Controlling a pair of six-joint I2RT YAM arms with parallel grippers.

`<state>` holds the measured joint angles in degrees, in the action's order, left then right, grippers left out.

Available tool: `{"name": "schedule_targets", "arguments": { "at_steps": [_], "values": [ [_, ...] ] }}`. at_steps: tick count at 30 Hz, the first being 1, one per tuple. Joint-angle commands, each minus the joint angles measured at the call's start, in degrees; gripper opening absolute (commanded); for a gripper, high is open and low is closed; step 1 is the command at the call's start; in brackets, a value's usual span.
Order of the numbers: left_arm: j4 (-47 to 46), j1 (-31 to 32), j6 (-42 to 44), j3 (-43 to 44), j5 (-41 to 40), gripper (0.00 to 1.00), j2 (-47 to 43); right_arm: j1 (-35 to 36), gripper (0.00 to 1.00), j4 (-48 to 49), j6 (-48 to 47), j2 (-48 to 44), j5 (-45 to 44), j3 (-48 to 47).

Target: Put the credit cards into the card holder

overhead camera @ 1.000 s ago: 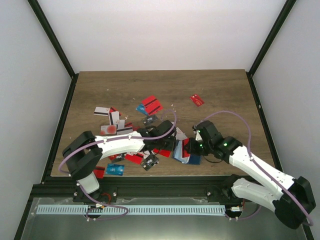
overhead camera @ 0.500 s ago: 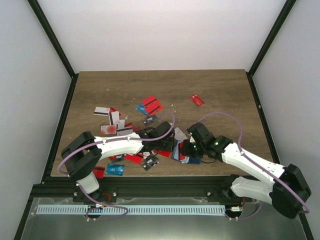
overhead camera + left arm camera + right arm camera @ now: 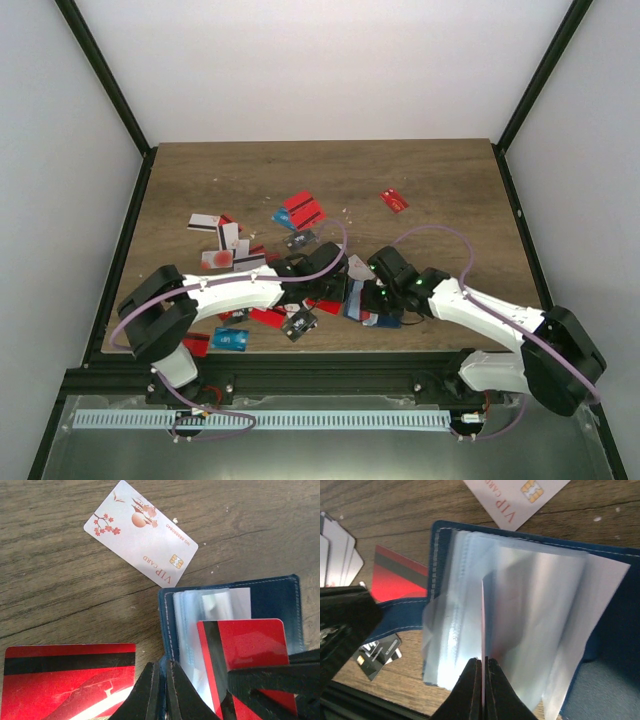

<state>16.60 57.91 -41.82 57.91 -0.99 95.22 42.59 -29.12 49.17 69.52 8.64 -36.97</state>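
Note:
The navy card holder [image 3: 386,320] lies open near the table's front edge, its clear sleeves [image 3: 530,620] fanned up. My left gripper [image 3: 164,664] is shut on the holder's left cover edge [image 3: 167,625] and pins it down. My right gripper [image 3: 483,661] is shut on a red card with a black stripe [image 3: 245,650]. It holds the card on edge among the sleeves; in the right wrist view the card shows only as a thin line [image 3: 482,620]. In the top view the two grippers, left [image 3: 340,290] and right [image 3: 368,298], sit close together over the holder.
A white VIP card [image 3: 140,540] lies just beyond the holder. A red card [image 3: 70,675] lies left of it. More red, white, light blue and grey cards are scattered to the left [image 3: 225,240] and behind [image 3: 303,210]. One red card [image 3: 394,200] lies far right.
My right arm has moved down and brought the red card in among the open holder's sleeves. My left gripper has stayed on the holder's edge.

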Motion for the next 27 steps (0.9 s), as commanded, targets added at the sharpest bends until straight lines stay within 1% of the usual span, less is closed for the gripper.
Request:
{"name": "schedule_targets", "arguments": {
  "at_steps": [1,7,13,20,27],
  "values": [
    [0.7,0.3,-0.3,-0.5,-0.8,0.04,-2.1,0.4,0.01,-3.0,0.6,0.1,-5.0,-1.9],
    [1.4,0.3,0.0,-0.6,-1.8,0.04,-2.1,0.1,0.01,-6.4,0.6,-2.1,-8.5,-1.6],
    [1.9,0.3,0.1,-0.9,-2.6,0.04,-1.6,-1.7,0.01,-5.3,0.1,-4.5,-7.7,1.5],
    [1.9,0.3,0.0,-1.2,-2.7,0.04,-0.5,-5.3,0.01,-0.8,-2.7,-6.2,-4.7,4.7],
    [2.0,0.3,0.2,-1.2,-2.9,0.04,0.9,-8.4,0.01,7.1,-5.9,-7.9,-1.5,8.0]
  ]
}}
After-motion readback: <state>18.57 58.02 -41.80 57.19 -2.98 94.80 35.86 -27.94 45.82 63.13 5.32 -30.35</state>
